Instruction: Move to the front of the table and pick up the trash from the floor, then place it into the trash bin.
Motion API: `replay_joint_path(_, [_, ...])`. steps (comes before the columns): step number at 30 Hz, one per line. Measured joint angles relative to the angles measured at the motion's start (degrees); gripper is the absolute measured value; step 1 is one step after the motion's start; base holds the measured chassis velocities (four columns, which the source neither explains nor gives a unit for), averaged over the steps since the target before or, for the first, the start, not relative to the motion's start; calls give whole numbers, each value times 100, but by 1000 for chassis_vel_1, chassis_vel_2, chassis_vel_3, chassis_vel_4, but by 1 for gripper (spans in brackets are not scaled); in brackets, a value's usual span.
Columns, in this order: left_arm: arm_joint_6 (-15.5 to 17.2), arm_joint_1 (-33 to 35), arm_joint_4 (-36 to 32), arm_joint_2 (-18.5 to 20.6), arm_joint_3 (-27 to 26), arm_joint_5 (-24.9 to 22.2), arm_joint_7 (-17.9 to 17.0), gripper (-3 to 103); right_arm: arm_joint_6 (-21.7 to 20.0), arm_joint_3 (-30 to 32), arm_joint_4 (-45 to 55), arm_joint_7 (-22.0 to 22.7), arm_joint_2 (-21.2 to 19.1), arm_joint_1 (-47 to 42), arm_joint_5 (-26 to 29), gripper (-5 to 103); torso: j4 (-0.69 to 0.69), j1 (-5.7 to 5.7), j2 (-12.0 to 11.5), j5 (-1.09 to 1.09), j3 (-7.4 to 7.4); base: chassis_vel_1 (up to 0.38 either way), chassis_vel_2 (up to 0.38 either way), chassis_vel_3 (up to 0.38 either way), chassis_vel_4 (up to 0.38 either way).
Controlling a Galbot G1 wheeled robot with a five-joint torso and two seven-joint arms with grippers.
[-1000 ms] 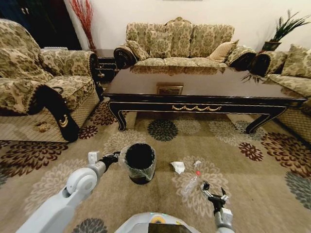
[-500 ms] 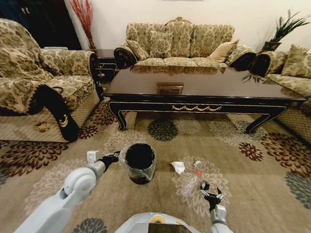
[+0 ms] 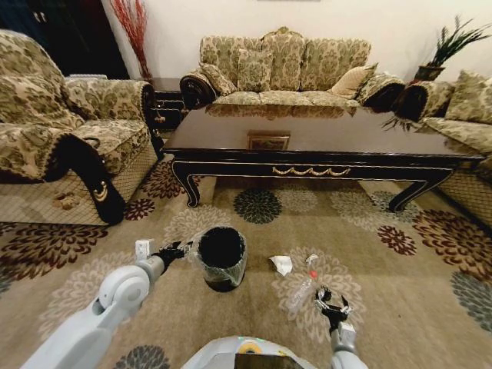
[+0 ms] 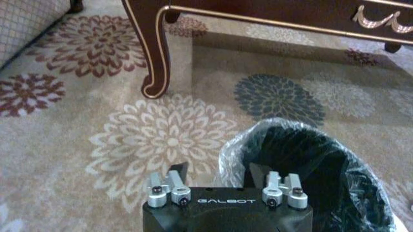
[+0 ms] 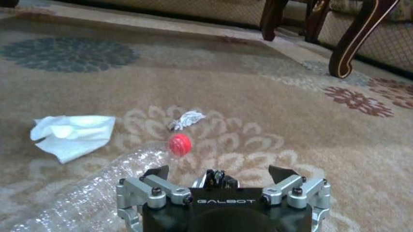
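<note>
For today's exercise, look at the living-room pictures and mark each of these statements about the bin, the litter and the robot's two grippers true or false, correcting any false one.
1. The trash bin stands on the floor in front of the table. True.
2. The crumpled white paper already lies inside the bin. False: it lies on the carpet between the bin and the bottle.
3. The right gripper is open, just short of the clear plastic bottle with its red cap. True.
4. The left gripper holds a piece of trash. False: it is open and empty, at the bin's lined rim.
5. The bottle stands upright. False: it lies on its side on the carpet.
</note>
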Motion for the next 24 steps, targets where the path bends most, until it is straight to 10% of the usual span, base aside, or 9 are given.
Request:
replay_joint_path(8, [-7,-357,571,-289,421,218,4,96,30,112,-106,2,-67,19,0,100,-1,0,0,-1,0,0,0,0,0])
replay_joint_path(24, [-39,-1036,1184,-792,1092,319,10,101,20,135,-12,3,-114,-32,59,100,-1,0,0,0,0,0,0,0,0])
